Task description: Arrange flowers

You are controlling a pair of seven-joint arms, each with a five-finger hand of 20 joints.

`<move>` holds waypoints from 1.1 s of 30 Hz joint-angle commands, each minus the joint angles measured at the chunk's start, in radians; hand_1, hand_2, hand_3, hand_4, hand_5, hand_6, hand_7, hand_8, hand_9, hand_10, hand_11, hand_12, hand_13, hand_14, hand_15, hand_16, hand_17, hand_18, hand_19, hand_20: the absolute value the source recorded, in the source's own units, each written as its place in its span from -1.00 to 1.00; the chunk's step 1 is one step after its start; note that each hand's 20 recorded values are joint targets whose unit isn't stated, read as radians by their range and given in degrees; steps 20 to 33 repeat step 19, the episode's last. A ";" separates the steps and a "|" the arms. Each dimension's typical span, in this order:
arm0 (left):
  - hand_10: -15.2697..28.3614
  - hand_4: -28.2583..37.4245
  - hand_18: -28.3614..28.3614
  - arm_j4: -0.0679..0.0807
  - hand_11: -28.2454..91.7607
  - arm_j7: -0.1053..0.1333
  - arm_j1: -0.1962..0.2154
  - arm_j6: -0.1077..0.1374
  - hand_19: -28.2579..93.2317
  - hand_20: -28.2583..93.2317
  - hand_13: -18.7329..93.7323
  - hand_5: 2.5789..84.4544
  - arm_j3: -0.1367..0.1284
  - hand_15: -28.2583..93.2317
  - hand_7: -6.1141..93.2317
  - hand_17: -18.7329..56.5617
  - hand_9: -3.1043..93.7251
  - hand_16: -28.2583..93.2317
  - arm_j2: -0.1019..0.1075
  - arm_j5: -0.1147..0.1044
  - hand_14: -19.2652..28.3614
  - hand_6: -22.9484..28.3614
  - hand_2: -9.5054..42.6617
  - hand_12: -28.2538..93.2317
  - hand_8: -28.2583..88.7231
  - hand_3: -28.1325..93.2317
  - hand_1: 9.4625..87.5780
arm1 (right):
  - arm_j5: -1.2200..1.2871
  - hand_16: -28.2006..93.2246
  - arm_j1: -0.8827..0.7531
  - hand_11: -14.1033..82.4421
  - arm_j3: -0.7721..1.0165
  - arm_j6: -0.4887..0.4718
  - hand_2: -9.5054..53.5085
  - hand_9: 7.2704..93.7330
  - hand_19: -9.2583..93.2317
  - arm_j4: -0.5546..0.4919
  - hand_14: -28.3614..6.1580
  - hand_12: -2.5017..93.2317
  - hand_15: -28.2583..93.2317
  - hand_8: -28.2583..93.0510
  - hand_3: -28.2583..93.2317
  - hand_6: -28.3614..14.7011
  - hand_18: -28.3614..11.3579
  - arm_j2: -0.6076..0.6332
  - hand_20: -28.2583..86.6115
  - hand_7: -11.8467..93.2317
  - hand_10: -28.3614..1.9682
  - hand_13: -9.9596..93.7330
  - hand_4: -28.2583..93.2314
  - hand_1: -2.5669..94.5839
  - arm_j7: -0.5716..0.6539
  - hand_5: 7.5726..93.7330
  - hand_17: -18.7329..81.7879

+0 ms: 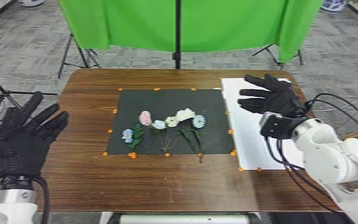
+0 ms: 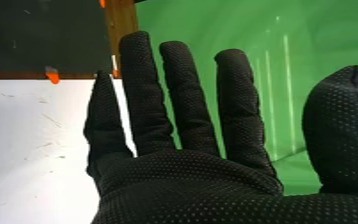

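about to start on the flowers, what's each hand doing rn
Left hand: open, fingers spread, holding nothing.
Right hand: open, empty, over the white sheet.

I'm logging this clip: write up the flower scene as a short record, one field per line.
flowers: pink, white and light blue blooms among those on the mat, lying flat
mat: black, on the brown wooden table
white sheet: right of the mat
left hand: open, at the table's left edge
right hand: open, above the white sheet
backdrop: green cloth beyond the table
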 commanded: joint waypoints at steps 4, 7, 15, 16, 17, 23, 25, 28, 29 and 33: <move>0.54 -1.00 0.93 -0.002 -0.16 0.002 0.013 0.006 0.40 -0.46 -0.27 -0.32 0.003 0.23 -0.60 -0.71 -0.33 -0.65 -0.008 -0.018 0.91 0.11 -0.32 -0.34 -0.68 0.71 -0.84 | 0.076 -0.35 -0.015 -0.40 0.013 -0.013 -0.40 0.02 0.20 0.000 -0.42 -0.68 0.13 -0.76 0.72 0.47 -0.72 -0.006 -0.20 -0.47 -0.13 -0.04 -1.00 -0.61 -0.013 -0.07 -0.59; 0.54 -1.00 0.93 -0.002 -0.16 -0.005 0.011 0.007 0.40 -0.46 -0.27 -0.32 0.004 0.22 -0.60 -0.71 -0.33 -0.65 -0.006 -0.010 0.91 0.11 -0.32 -0.34 -0.68 0.71 -0.83 | 0.059 -0.35 -0.020 -0.40 0.015 -0.005 -0.40 0.02 0.20 -0.004 -0.41 -0.68 0.13 -0.76 0.72 0.47 -0.72 0.000 -0.20 -0.47 -0.13 -0.04 -1.00 -0.61 -0.015 -0.07 -0.59; 0.54 -1.00 0.93 -0.002 -0.15 -0.002 0.010 0.006 0.40 -0.46 -0.27 -0.32 0.003 0.23 -0.60 -0.72 -0.33 -0.65 -0.005 -0.010 0.91 0.12 -0.32 -0.34 -0.68 0.71 -0.83 | 0.031 -0.35 -0.017 -0.40 0.006 0.002 -0.40 0.02 0.20 -0.008 -0.41 -0.68 0.13 -0.76 0.72 0.47 -0.72 0.004 -0.20 -0.47 -0.13 -0.04 -1.00 -0.61 -0.011 -0.07 -0.59; 0.54 -1.00 0.93 -0.002 -0.15 0.003 0.010 0.011 0.40 -0.46 -0.27 -0.32 0.005 0.23 -0.60 -0.72 -0.33 -0.65 -0.004 -0.014 0.91 0.12 -0.32 -0.34 -0.68 0.71 -0.83 | 0.027 -0.35 -0.015 -0.40 0.002 0.005 -0.40 0.02 0.20 -0.009 -0.41 -0.68 0.13 -0.76 0.72 0.47 -0.72 0.006 -0.20 -0.47 -0.13 -0.04 -1.00 -0.61 -0.011 -0.07 -0.59; 0.54 -1.00 0.93 -0.002 -0.15 0.004 0.011 0.013 0.40 -0.46 -0.27 -0.32 0.004 0.23 -0.60 -0.72 -0.33 -0.65 -0.004 -0.014 0.91 0.12 -0.32 -0.34 -0.68 0.71 -0.83 | 0.029 -0.35 -0.008 -0.40 -0.007 0.010 -0.40 0.02 0.20 -0.009 -0.41 -0.68 0.13 -0.76 0.72 0.47 -0.72 0.007 -0.20 -0.47 -0.13 -0.04 -1.00 -0.61 -0.015 -0.07 -0.59; 0.54 -1.00 0.94 -0.002 -0.15 0.000 0.012 0.006 0.40 -0.45 -0.27 -0.32 0.005 0.23 -0.60 -0.72 -0.33 -0.65 -0.004 -0.010 0.91 0.12 -0.32 -0.34 -0.68 0.71 -0.83 | 0.022 -0.35 -0.012 -0.40 -0.004 0.006 -0.40 0.02 0.21 -0.010 -0.41 -0.68 0.13 -0.76 0.72 0.47 -0.72 0.007 -0.20 -0.47 -0.13 -0.04 -1.00 -0.61 -0.013 -0.07 -0.59; 0.54 -1.00 0.94 -0.002 -0.15 0.000 0.012 0.006 0.40 -0.45 -0.27 -0.32 0.005 0.23 -0.60 -0.72 -0.33 -0.65 -0.004 -0.010 0.91 0.12 -0.32 -0.34 -0.68 0.71 -0.83 | 0.022 -0.35 -0.012 -0.40 -0.004 0.006 -0.40 0.02 0.21 -0.010 -0.41 -0.68 0.13 -0.76 0.72 0.47 -0.72 0.007 -0.20 -0.47 -0.13 -0.04 -1.00 -0.61 -0.013 -0.07 -0.59; 0.54 -1.00 0.94 -0.002 -0.15 0.000 0.012 0.006 0.40 -0.45 -0.27 -0.32 0.005 0.23 -0.60 -0.72 -0.33 -0.65 -0.004 -0.010 0.91 0.12 -0.32 -0.34 -0.68 0.71 -0.83 | 0.022 -0.35 -0.012 -0.40 -0.004 0.006 -0.40 0.02 0.21 -0.010 -0.41 -0.68 0.13 -0.76 0.72 0.47 -0.72 0.007 -0.20 -0.47 -0.13 -0.04 -1.00 -0.61 -0.013 -0.07 -0.59; 0.54 -1.00 0.94 -0.002 -0.15 0.000 0.012 0.006 0.40 -0.45 -0.27 -0.32 0.005 0.23 -0.60 -0.72 -0.33 -0.65 -0.004 -0.010 0.91 0.12 -0.32 -0.34 -0.68 0.71 -0.83 | 0.022 -0.35 -0.012 -0.40 -0.004 0.006 -0.40 0.02 0.21 -0.010 -0.41 -0.68 0.13 -0.76 0.72 0.47 -0.72 0.007 -0.20 -0.47 -0.13 -0.04 -1.00 -0.61 -0.013 -0.07 -0.59; 0.54 -1.00 0.94 -0.002 -0.15 0.000 0.012 0.006 0.40 -0.45 -0.27 -0.32 0.005 0.23 -0.60 -0.72 -0.33 -0.65 -0.004 -0.010 0.91 0.12 -0.32 -0.34 -0.68 0.71 -0.83 | 0.022 -0.35 -0.012 -0.40 -0.004 0.006 -0.40 0.02 0.21 -0.010 -0.41 -0.68 0.13 -0.76 0.72 0.47 -0.72 0.007 -0.20 -0.47 -0.13 -0.04 -1.00 -0.61 -0.013 -0.07 -0.59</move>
